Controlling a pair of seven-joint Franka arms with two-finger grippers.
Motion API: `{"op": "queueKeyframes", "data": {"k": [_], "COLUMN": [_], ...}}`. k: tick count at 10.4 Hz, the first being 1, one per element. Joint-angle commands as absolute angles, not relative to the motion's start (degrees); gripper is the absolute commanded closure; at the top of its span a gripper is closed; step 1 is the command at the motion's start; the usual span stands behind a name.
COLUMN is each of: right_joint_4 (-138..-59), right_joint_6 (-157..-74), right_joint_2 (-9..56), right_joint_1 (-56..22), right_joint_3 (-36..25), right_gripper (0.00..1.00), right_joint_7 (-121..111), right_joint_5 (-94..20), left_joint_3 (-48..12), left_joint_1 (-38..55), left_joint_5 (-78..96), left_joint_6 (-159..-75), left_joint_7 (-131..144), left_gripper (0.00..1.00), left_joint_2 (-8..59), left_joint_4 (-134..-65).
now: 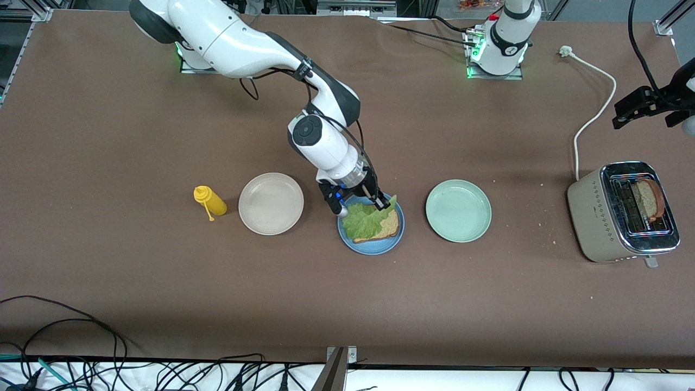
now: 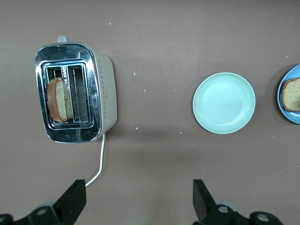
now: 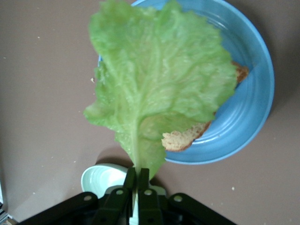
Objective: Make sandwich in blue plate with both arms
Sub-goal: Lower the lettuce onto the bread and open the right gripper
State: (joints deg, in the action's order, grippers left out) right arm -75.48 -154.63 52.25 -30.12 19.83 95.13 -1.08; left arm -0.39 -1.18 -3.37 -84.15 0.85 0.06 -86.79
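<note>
While over blue plate (image 1: 371,247), right tool (image 1: 383,205) pinched.

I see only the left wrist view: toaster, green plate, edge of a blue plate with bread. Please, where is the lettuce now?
Observer: The lettuce leaf lies over the bread slice on the blue plate; the right gripper is shut on its stem.
Operator: Is a second slice on the plate?
Observer: No. The other slice stands in the toaster.
Operator: Where is my left gripper?
Observer: The left gripper hangs open above the table near the toaster's cord.
</note>
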Motion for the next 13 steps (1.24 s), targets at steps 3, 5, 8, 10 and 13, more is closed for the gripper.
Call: {"op": "queueKeyframes", "data": {"k": [3, 5, 8, 10, 13], "right_joint_4": [-75.1, -76.5, -76.2, -76.2, -76.1], "right_joint_6": [-154.7, -151.7, -135.6, -126.7, -116.8], "right_joint_2": [53.6, 51.3, 45.0, 41.3, 37.1], "right_joint_1": [-32.3, -32.2, -31.7, -30.3, -28.7], "right_joint_3": [19.6, 19.5, 16.9, 15.6, 10.8], "right_gripper": [0.00, 0.00, 0.00, 0.00, 0.00], "right_joint_7": [94.7, 94.4, 90.5, 80.5, 56.4], "right_joint_5": [1.8, 1.9, 3.2, 3.3, 3.1], "left_joint_3": [-0.7, -0.7, -0.7, -0.7, -0.7], "left_joint_1": [-0.9, -0.9, -0.9, -0.9, -0.9], "left_joint_5": [-5.4, -5.4, -5.4, -5.4, -5.4], "left_joint_6": [-83.6, -83.6, -83.7, -83.6, -83.6], "left_joint_7": [1.1, 1.1, 1.1, 1.1, 1.2], "left_gripper": [0.00, 0.00, 0.00, 0.00, 0.00], "left_joint_2": [0.0, 0.0, 0.0, 0.0, -0.1], "left_joint_4": [-86.4, -86.4, -86.4, -86.4, -86.4]}}
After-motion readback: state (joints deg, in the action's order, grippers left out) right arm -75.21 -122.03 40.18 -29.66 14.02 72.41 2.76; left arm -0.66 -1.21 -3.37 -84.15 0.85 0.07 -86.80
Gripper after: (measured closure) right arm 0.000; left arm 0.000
